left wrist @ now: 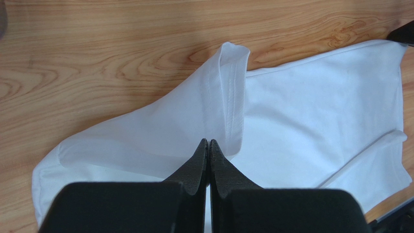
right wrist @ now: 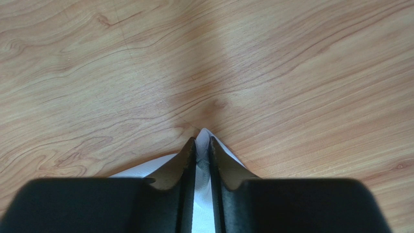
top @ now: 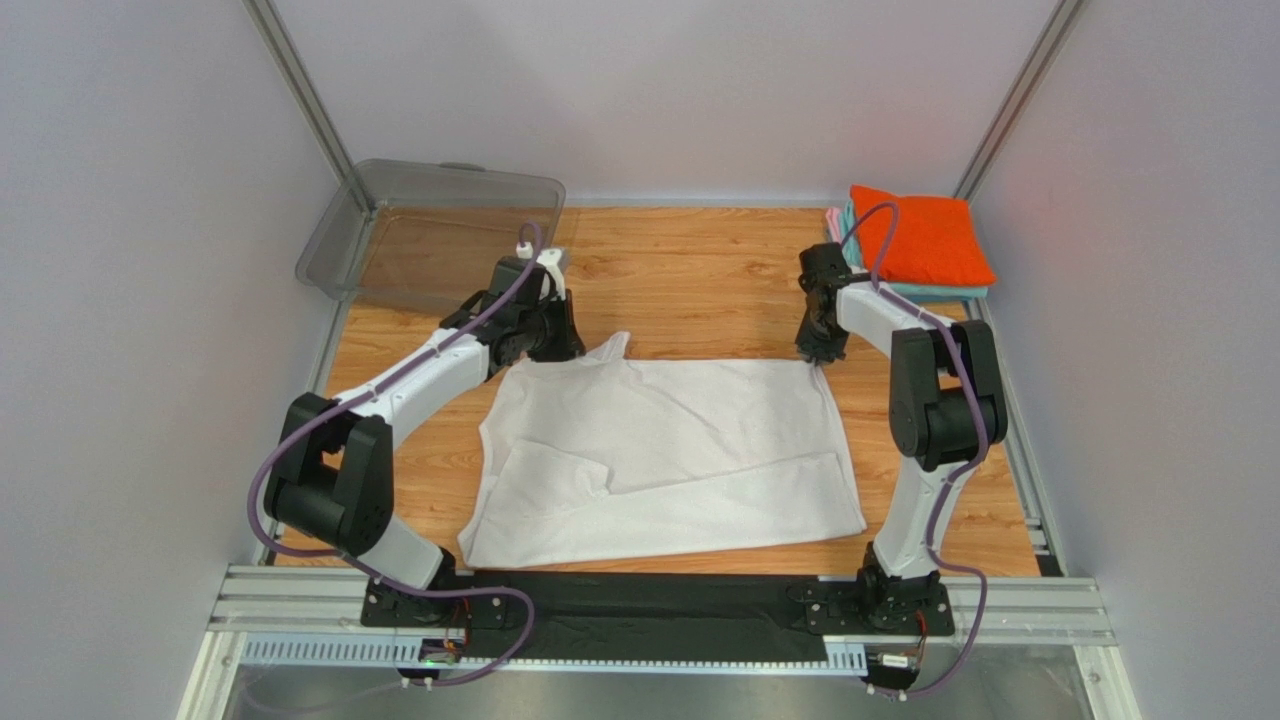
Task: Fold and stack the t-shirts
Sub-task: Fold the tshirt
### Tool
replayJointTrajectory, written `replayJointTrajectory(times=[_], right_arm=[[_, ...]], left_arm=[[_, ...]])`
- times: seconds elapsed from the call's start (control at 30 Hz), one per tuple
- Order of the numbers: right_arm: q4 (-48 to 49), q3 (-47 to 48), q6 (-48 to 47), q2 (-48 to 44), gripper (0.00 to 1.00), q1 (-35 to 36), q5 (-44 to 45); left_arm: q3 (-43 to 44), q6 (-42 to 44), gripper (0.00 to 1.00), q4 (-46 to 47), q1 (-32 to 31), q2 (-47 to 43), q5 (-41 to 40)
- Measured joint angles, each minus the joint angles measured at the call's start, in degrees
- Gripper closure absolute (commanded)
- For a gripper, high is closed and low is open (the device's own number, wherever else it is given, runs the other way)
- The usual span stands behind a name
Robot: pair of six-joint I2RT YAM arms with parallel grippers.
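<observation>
**One shirt on the table, three in the stack**

Most of the pile looks finished. At about 1 o'clock on the wooden table (top: 691,270) sits a stack of folded squares: an orange shirt (top: 920,237) on top, a teal shirt (top: 932,288) under it, and the edge of a pink shirt (top: 831,222) showing at the left side. The clear plastic bin (top: 436,188) stands at 11 o'clock, well apart from the stack.

What is left is the white t-shirt (top: 661,450), spread wide across the middle. It is only partly folded: its near side is turned in, the rest lies open.

The left gripper (left wrist: 209,145) is at the shirt's 11 o'clock corner. Its fingers are pressed together and hold nothing, above the cloth. The right gripper (right wrist: 202,145) is at the 1 o'clock corner, its jaws nearly together with white fabric clamped between them.

With only the far right corner taken, this looks like the start of a fold toward 6 o'clock. Further folds and the move onto the stack are not yet done.
</observation>
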Motion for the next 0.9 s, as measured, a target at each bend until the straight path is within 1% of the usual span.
replayJointTrajectory(times=[0.07,0.17,0.37,0.47,0.7,0.9], right_arm=[[-0.02,0.0,0.02,0.0,0.9,0.0,0.02],[-0.04,0.0,0.0,-0.04,0.92,0.0,0.04],[-0.26,-1.27,-0.66,-1.46,0.93,0.37,0.04],[-0.42,-2.8,-1.05,-3.98,0.94,0.85,0.04],[-0.42,-6.86,-1.6,-11.93,0.96,1.57,0.02],[-0.31,-11.02,-1.73,-17.81,0.97,1.97,-0.33]], left_arm=[[-0.81,-0.39,1.0,0.48,0.0,-0.66,0.02],[-1.99,-0.94,1.0,0.9,0.0,-1.97,0.09],[-4.46,-1.79,1.0,1.79,-0.04,-5.95,0.46],[-7.1,-2.43,1.0,2.27,-0.09,-9.31,0.7],[-15.72,-4.72,1.0,2.82,-0.46,-19.52,1.2],[-22.67,-8.44,1.0,1.64,-0.98,-32.52,1.2]])
